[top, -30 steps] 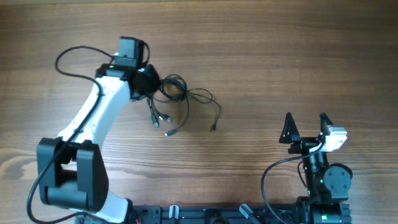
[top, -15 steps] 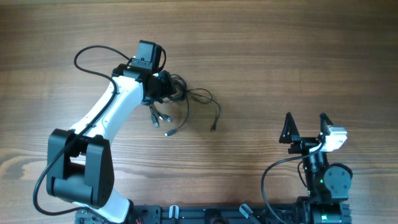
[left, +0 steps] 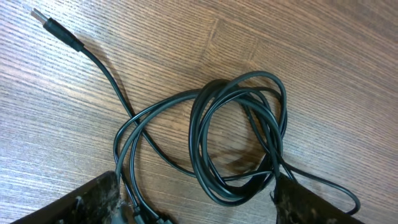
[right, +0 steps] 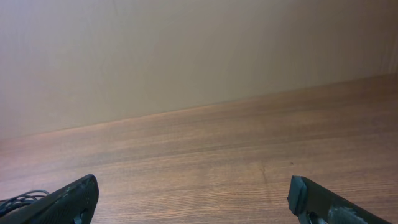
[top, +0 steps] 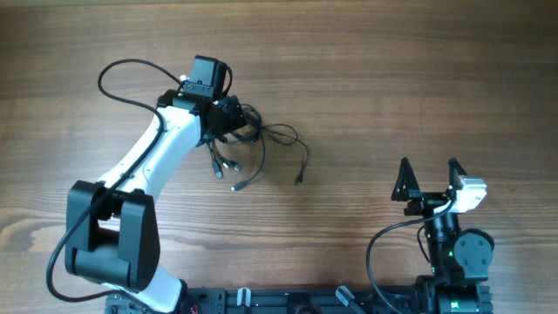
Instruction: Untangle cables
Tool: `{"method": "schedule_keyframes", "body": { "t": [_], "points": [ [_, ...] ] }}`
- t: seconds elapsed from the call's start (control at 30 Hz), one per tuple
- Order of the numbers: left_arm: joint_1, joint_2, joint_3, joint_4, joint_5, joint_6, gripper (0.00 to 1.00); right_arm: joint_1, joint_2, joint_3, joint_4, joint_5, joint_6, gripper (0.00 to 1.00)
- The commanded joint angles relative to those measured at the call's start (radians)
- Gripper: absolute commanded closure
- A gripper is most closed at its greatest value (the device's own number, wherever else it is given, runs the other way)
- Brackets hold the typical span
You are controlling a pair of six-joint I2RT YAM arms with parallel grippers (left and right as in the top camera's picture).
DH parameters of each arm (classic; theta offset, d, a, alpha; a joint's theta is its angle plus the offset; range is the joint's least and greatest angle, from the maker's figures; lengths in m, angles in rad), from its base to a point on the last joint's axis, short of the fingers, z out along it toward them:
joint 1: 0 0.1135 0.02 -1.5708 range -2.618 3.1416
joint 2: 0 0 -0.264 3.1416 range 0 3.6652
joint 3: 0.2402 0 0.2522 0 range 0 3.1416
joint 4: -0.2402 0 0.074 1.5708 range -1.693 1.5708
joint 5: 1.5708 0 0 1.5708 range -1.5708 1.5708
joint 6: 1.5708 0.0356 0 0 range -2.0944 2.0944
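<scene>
- Cables (top: pixel 257 144): thin black cords in one loose tangle on wood table (top: pixel 392 70). Overlapped loops sit at the tangle's far-left part, w/ loose ends trailing toward the robot base.
- Plug ends (top: pixel 220 166): several lie at the tangle's near edge. One silver-tipped plug (left: pixel 46 22) shows in left wrist view, clear of the loops.
- Left gripper (top: pixel 228 118): directly over the tangle's loops. Fingers (left: pixel 93 199) are spread apart w/ loops lying between them; nothing pinched.
- Right gripper (top: pixel 429 179): well apart from the tangle, nearer the base. Fingers (right: pixel 74 199) are spread wide, empty.
</scene>
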State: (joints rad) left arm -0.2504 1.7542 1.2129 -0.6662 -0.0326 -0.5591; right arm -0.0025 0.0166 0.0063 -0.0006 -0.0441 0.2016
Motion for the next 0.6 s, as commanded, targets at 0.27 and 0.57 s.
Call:
{"method": "schedule_keyframes", "body": {
  "t": [0.27, 0.57],
  "points": [
    [-0.001, 0.019, -0.003, 0.040, -0.048, 0.005, 0.00, 0.005, -0.003, -0.001, 0.003, -0.002, 0.008, 0.00],
    [-0.001, 0.075, -0.003, 0.043, -0.047, 0.002, 0.00, 0.005, -0.003, -0.001, 0.003, -0.002, 0.008, 0.00]
  ]
}}
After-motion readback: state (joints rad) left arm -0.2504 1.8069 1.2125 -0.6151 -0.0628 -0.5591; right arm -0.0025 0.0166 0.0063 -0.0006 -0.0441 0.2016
